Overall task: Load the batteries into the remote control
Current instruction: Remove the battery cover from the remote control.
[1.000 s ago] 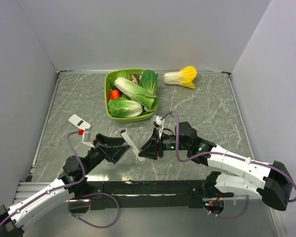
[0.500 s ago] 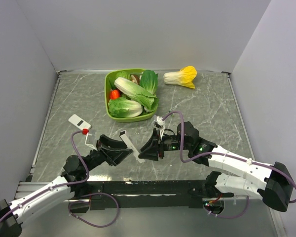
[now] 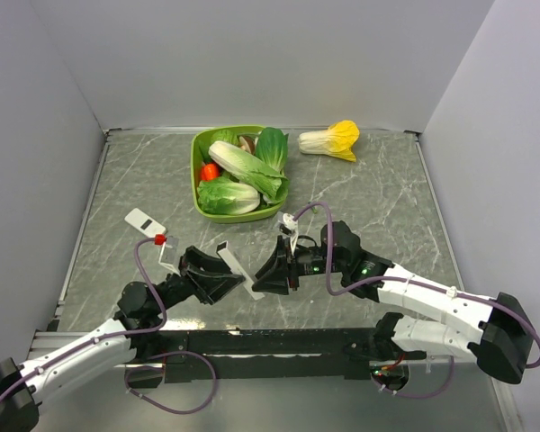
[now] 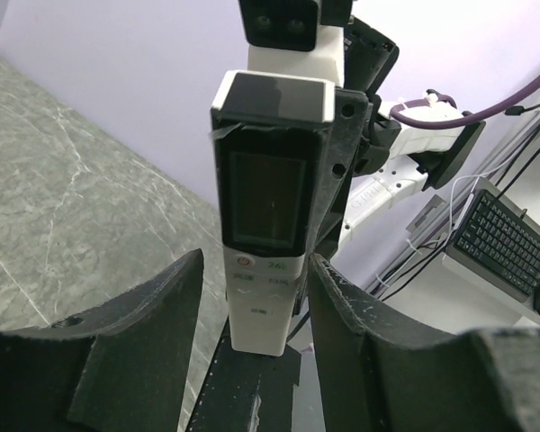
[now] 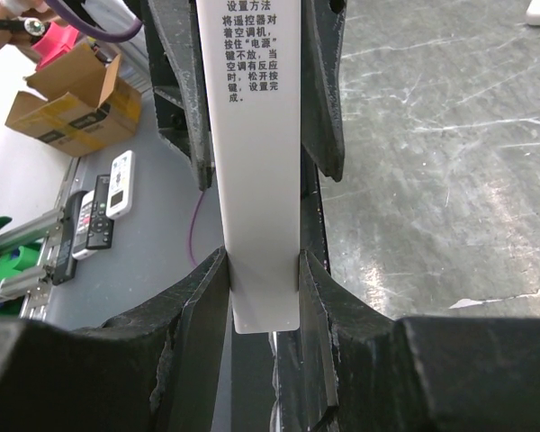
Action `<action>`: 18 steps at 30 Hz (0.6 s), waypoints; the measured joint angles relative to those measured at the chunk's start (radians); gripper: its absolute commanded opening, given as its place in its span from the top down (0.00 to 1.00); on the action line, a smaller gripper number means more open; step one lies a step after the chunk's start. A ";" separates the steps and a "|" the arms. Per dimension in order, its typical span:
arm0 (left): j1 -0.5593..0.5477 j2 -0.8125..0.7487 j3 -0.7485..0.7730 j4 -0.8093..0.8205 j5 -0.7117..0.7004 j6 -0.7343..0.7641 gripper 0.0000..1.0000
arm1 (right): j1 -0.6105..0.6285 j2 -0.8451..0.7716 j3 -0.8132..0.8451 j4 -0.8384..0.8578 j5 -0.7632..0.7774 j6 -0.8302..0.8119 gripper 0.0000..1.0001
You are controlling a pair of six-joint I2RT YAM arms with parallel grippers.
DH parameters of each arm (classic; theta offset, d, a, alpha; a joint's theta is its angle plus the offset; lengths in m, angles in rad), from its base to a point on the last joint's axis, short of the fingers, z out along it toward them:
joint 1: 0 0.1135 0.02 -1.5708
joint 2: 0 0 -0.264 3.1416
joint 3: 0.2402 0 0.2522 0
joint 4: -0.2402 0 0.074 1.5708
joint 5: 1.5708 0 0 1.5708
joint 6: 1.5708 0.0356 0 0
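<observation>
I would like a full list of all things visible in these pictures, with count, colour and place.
remote: one, white and black, in the air between both claws
bowl: one, green, far middle of table
leafy greens: several, green and white, in bowl
red item: one, red, in bowl
cabbage: one, white and yellow, on table right of bowl
flat item: one, white, left on table
table: one, grey marble
batteries: none seen
left claw: one, black, closing on remote
right claw: one, black, shut on remote

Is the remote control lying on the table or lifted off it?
Lifted: the right claw clamps the remote control, clear of the table.
</observation>
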State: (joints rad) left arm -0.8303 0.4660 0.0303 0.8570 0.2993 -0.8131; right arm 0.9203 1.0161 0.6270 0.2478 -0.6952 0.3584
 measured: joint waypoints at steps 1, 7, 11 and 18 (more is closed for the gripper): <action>0.000 0.000 0.000 0.003 0.002 -0.001 0.47 | 0.000 0.002 0.000 0.000 -0.002 0.000 1.00; 0.000 -0.006 0.000 0.010 0.003 -0.006 0.70 | 0.000 0.010 0.000 0.000 -0.006 0.000 1.00; 0.000 -0.006 0.000 0.010 0.009 -0.007 0.99 | 0.000 0.014 0.000 0.001 -0.010 -0.004 0.92; 0.000 -0.012 0.000 0.003 0.014 -0.010 0.99 | -0.002 0.018 0.001 0.001 -0.025 -0.009 0.49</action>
State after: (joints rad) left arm -0.8299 0.4541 0.0303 0.8597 0.3134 -0.8234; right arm 0.9184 1.0340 0.6277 0.2485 -0.7204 0.3496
